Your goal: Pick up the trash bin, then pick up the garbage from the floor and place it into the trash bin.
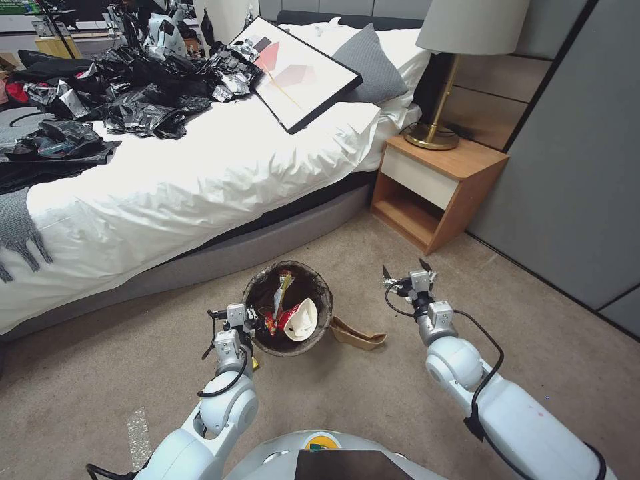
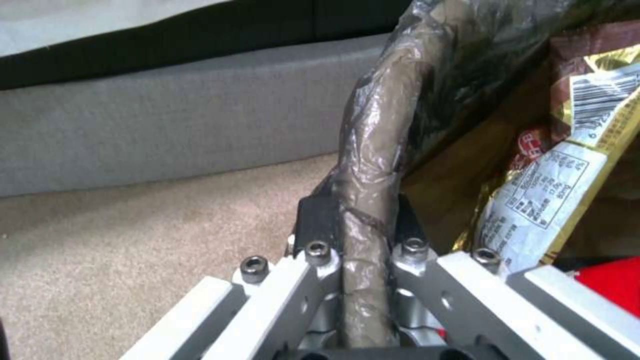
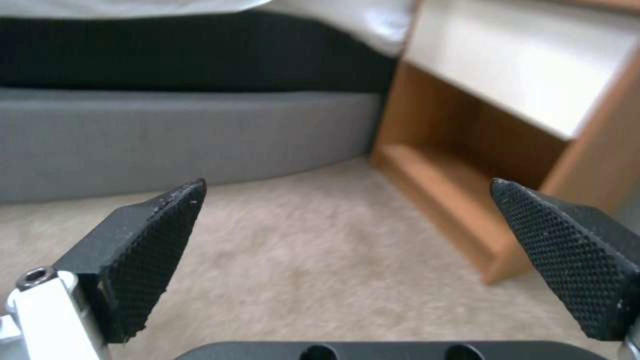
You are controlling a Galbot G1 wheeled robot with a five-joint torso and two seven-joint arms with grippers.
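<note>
While my left gripper (image 2: 360, 220) pinches the trash bin (image 1: 288, 308) rim (bag-wrapped), my right gripper (image 3: 347, 260) hangs spread, seemingly above bare carpet (image 3: 320, 240).

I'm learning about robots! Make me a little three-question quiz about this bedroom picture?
1. True or false: the left gripper is shut on the rim of the trash bin.
2. The right gripper is: A) open, holding nothing; B) holding a cup; C) inside the bin.
3. Fill in: a flat brown paper bag lies on the ____ beside the bin.

Key: 1 true; 2 A; 3 carpet.
</note>
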